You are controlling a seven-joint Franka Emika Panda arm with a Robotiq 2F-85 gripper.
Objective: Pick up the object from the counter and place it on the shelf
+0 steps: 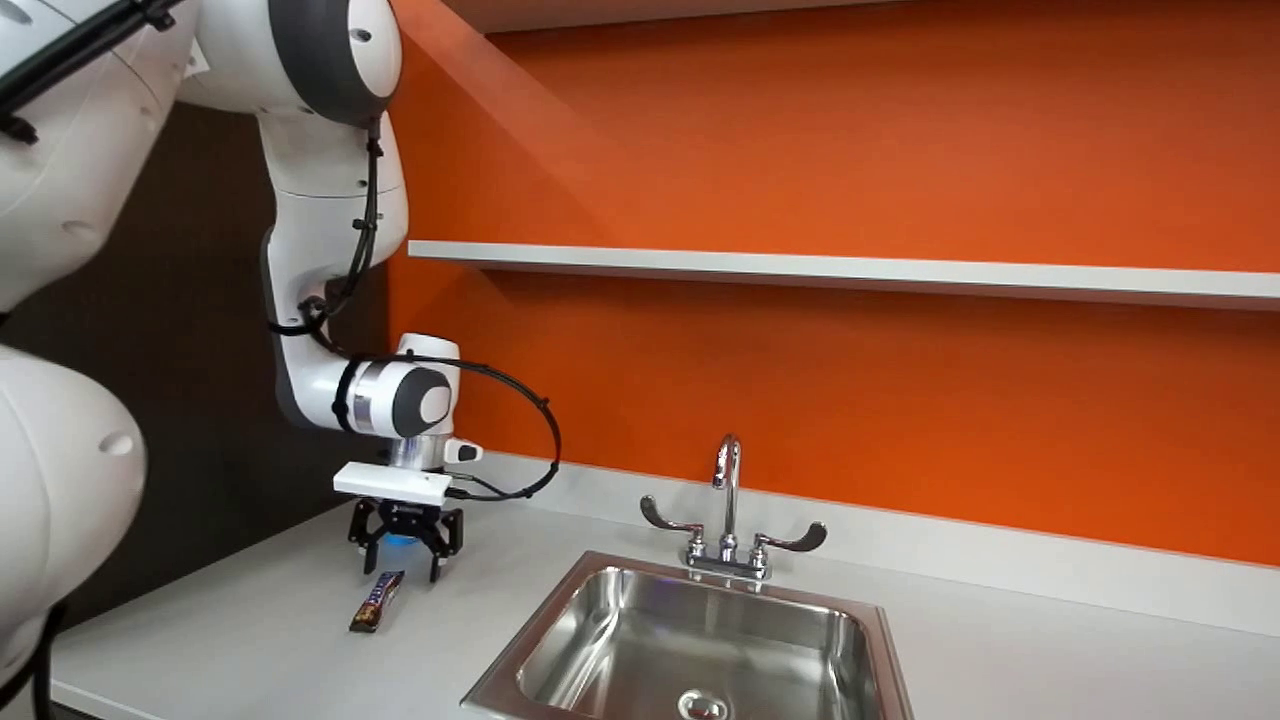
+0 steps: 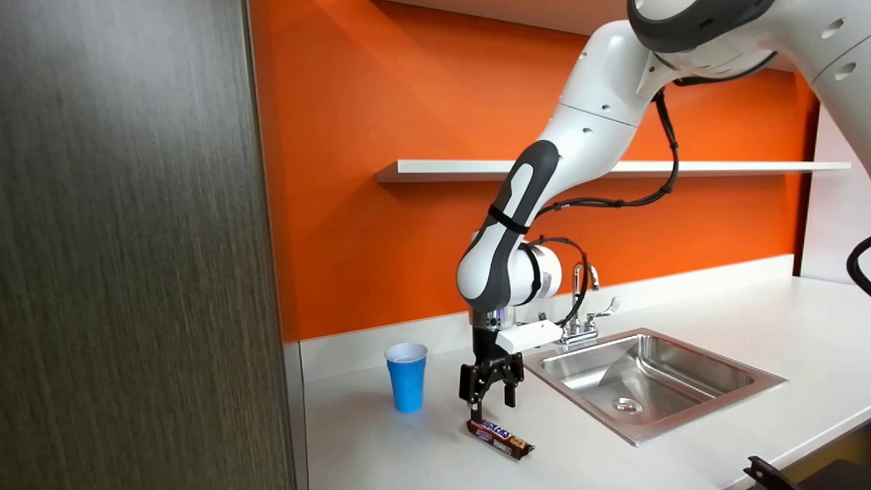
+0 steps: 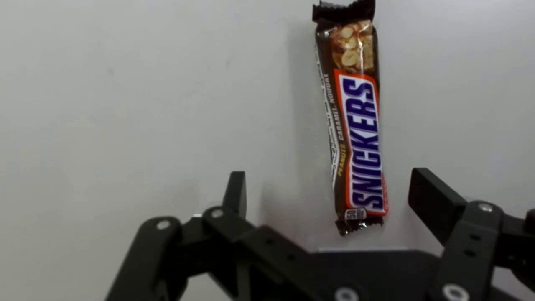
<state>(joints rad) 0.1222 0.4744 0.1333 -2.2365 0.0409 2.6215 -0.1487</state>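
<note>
Pale grey-white, the surface [image 1: 220, 655] spreads across both exterior views and fills the background of the wrist view. On it lies the bar [image 3: 357, 121], flat and dark brown; only the wrist view is close enough to read its label [image 3: 363, 144], SNICKERS in dark blue letters on white with a red border.

The end effector [image 1: 403, 573] points down, its fingers [image 3: 435, 202] set wide apart. In the wrist view, the bar's lower end appears between them, nearer the finger at the picture's right, and the rest reaches out past the tips. In an exterior view, a fingertip [image 2: 476, 412] overlaps the bar's end, so contact there cannot be told.

Farther off, in an exterior view, a blue cup [image 2: 407, 382] stands upright near the end effector; in an exterior view, a patch of blue [image 1: 400, 540] behind the end effector is too small to name. To one side, apart from the bar, is the sink [image 1: 540, 628], with the faucet [image 1: 730, 500] at its back edge. Behind rises the orange wall [image 1: 850, 400], bearing the shelf [image 1: 700, 263], which shows in both exterior views. In an exterior view, a pale wall [image 2: 833, 224] stands at the far end, past the sink.
</note>
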